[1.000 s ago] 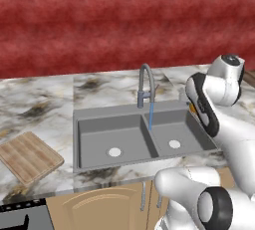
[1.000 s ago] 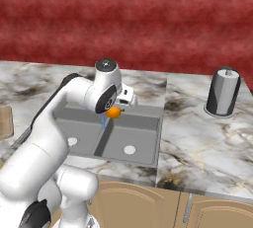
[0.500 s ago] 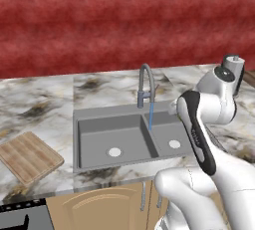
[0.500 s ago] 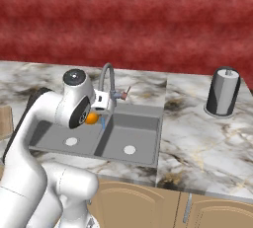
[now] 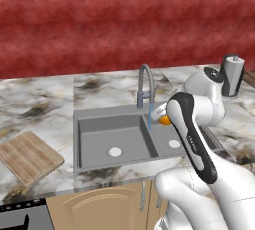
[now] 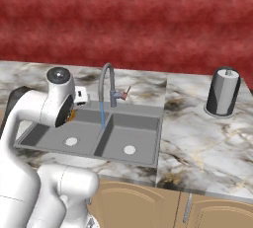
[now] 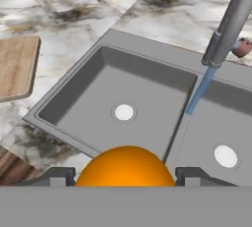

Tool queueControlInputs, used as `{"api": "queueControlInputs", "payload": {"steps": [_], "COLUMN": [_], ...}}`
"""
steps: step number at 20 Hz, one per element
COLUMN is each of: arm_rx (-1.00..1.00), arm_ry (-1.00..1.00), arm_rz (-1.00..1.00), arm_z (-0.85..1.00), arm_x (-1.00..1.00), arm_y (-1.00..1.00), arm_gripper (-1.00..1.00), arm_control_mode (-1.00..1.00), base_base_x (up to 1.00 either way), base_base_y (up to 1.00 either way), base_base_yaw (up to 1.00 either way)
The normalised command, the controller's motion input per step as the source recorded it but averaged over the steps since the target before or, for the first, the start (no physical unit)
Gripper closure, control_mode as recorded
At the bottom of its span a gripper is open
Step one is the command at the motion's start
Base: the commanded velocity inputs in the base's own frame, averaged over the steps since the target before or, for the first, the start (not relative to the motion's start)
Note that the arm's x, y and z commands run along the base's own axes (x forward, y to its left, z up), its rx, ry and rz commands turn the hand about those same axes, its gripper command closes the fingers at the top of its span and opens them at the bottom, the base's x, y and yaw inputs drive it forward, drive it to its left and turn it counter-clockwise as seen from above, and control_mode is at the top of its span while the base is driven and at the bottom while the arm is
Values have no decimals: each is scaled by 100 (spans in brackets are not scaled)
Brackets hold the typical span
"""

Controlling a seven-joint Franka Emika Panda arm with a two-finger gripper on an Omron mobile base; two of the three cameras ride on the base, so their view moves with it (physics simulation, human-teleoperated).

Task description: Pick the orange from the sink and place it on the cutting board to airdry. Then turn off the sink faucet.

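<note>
Mottled red wall; veined marble counter; tan cabinet doors beneath

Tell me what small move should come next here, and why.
Probably carry the orange sideways toward the cutting board. The gripper holds it between its fingertips, above the sink, with the board lying bare on the counter beyond the sink's edge. Water runs from the faucet, but that comes after the orange is set down.
</note>
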Motion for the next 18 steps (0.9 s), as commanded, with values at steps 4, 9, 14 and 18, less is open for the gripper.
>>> {"api": "queueControlInputs", "payload": {"steps": [4, 9, 14, 18], "arm_rx": [-7, -9, -8, -10], "arm_ry": [-1, -2, 0, 0], "arm_rz": [26, 16, 17, 17], "arm_z": [0, 0, 1, 0], "arm_x": [-7, 0, 0, 0], "arm_y": [99, 100, 100, 100], "arm_gripper": [100, 100, 100, 100], "arm_control_mode": [-100, -100, -100, -100], "base_base_x": [0, 0, 0, 0], "base_base_y": [0, 0, 0, 0], "base_base_yaw": [0, 0, 0, 0]}}
